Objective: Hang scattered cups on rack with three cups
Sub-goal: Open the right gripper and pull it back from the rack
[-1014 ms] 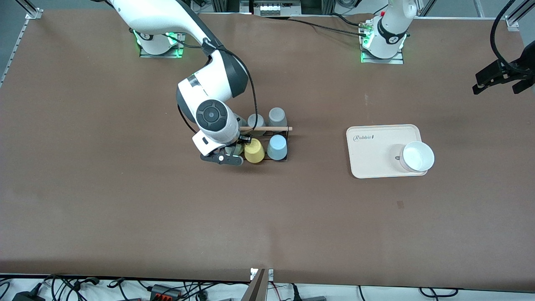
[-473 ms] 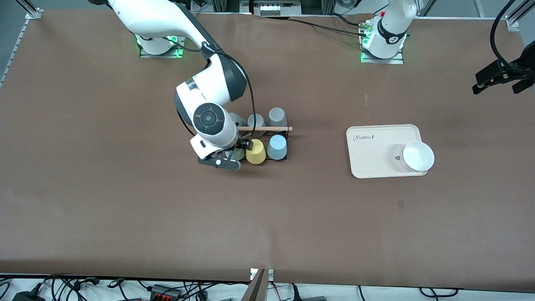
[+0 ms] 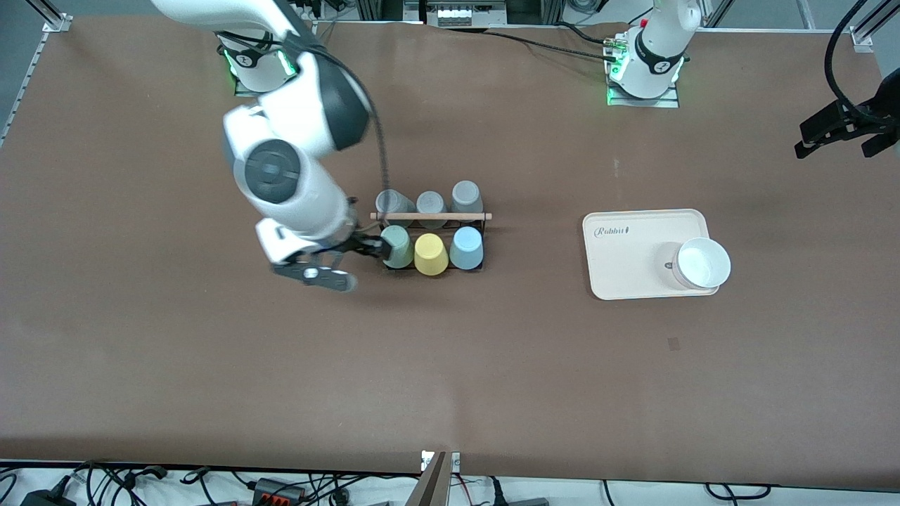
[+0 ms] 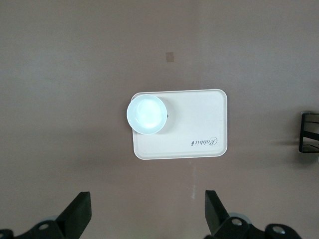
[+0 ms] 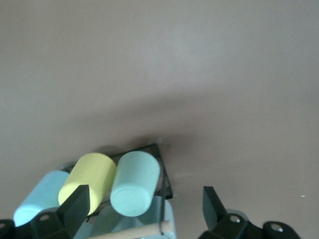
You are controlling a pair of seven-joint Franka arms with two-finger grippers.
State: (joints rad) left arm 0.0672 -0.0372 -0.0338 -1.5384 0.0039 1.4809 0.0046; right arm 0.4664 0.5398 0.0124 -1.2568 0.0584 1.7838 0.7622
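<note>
The black wire rack (image 3: 484,242) with its wooden dowel (image 3: 430,216) stands mid-table. The pale mint green cup (image 3: 397,247) and the light blue cup (image 3: 466,247) sit upside down on its pegs nearer the front camera, either side of a yellow tumbler (image 3: 429,254). My right gripper (image 3: 365,247) is open and empty, just beside the mint cup toward the right arm's end. The right wrist view shows the mint cup (image 5: 134,181), the light blue cup (image 5: 37,199), the rack (image 5: 162,169) and my right gripper (image 5: 144,199). My left gripper (image 3: 837,140) waits open, high up; it also shows in its wrist view (image 4: 147,201).
Three grey tumblers (image 3: 430,202) sit on the rack's row farther from the front camera. A beige tray (image 3: 633,246) with a white bowl (image 3: 703,263) lies toward the left arm's end; the left wrist view shows the tray (image 4: 199,124) and the bowl (image 4: 146,114) too.
My right gripper has drawn away from the rack toward the right arm's end. The mint green cup, hidden under the hand before, now stands uncovered on its peg.
</note>
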